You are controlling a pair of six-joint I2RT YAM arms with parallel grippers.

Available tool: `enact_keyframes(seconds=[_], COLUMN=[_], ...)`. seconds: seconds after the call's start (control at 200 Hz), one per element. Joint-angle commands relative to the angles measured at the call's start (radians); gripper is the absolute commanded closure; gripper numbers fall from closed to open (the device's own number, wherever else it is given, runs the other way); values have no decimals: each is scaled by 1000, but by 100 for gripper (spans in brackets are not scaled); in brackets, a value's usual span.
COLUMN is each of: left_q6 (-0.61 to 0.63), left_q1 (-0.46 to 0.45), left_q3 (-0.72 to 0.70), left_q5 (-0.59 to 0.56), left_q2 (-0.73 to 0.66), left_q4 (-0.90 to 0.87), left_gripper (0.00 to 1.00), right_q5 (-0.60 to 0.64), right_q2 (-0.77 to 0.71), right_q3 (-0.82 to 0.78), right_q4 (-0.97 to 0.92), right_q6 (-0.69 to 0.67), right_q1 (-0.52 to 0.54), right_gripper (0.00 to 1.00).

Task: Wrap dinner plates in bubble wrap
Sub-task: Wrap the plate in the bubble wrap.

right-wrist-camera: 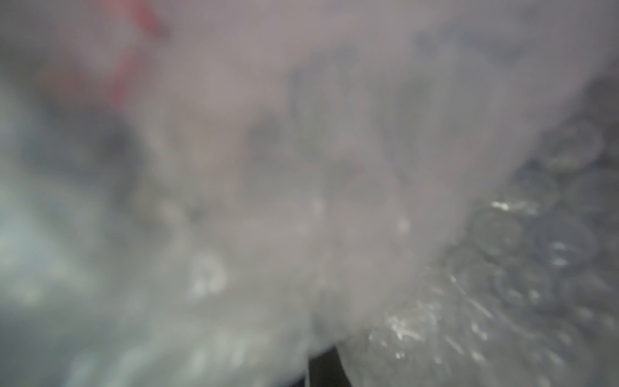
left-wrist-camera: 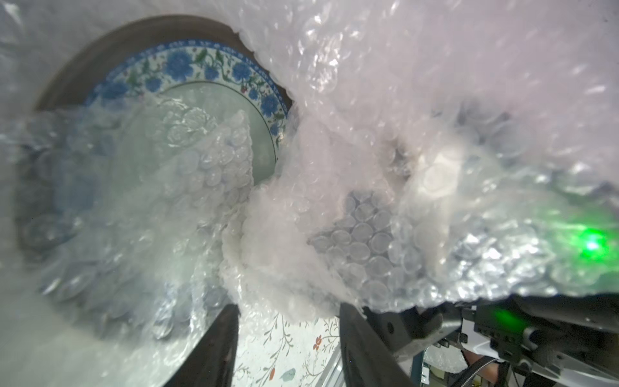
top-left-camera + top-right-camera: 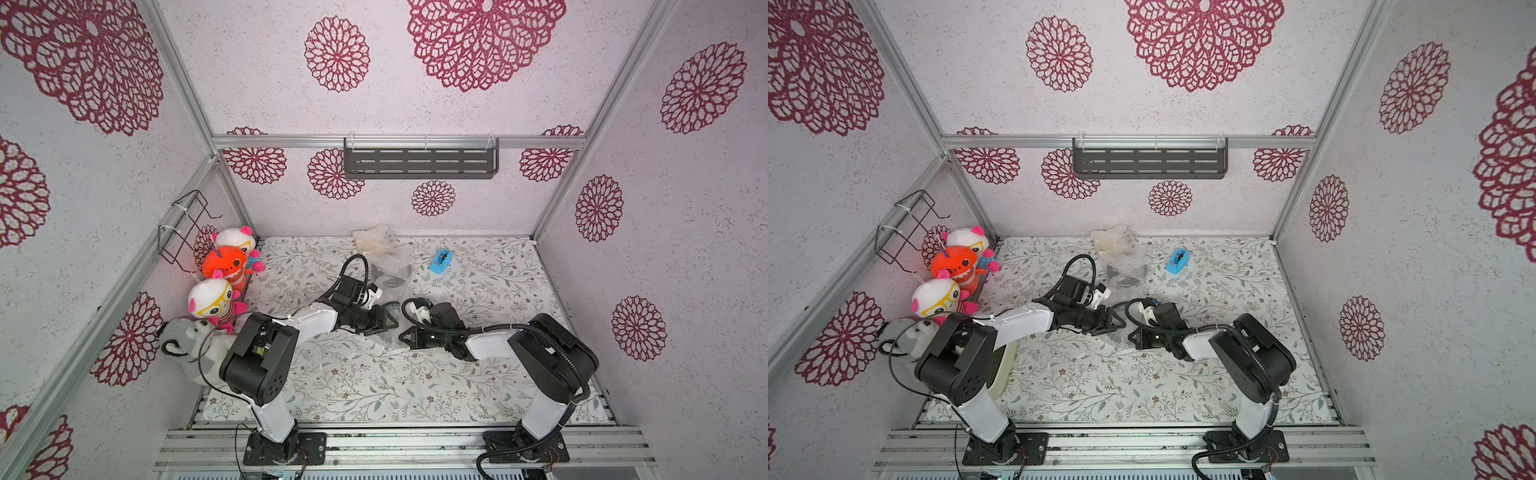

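Plate [image 2: 214, 70] lies face up under bubble wrap [image 2: 368, 234] — left gripper [image 2: 288, 310] parted, right gripper [image 3: 404, 336] clenched.

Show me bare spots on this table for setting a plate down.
Free: the near strip of table between the arm bases, and the right side past the tape dispenser. Crowded: bubble wrap at the centre, plush toys along the left wall, a wrapped bundle at the back.

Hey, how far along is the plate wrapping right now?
Looks done: the cream plate and black plate sit bundled at the back. In hand: the blue-patterned plate, its rim showing past the bubble wrap, with the left gripper open. Left: covering that rim.
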Motion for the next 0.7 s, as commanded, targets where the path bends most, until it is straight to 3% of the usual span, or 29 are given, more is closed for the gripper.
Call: enact_keyframes(seconds=[0.0,0.085,0.165,0.275,0.305,0.38,0.575,0.696], left_q6=[88,58,2,-37,-44,-65,-68,-61], left_q1=[-49,-54,-48,-46,-43,-36,-15,-11], left_q3=[86,121,83,41,29,-9,-45,-45], left_q5=[-74,-158,-163,-167,-170,-171,-177,-171], left_q2=[55,100,115,137,144,153,153,149], left_q4=[-31,-51,24,44,43,62,57,46], left_gripper=[49,53,61,91,100,100,100,100], right_q5=[-37,-66,-100,-132,-135,-148,-67,-168], right_q2=[13,13,12,-10,-21,-55,-197,-148], right_q3=[15,13,12,22,31,59,82,122], right_q4=[23,66,112,131,106,10,-191,-192], right_q6=[36,42,51,31,10,-79,-247,-406], right_q1=[5,6,5,-3,-10,-30,-191,-281], right_gripper=[100,100,100,100,95,70,48,36])
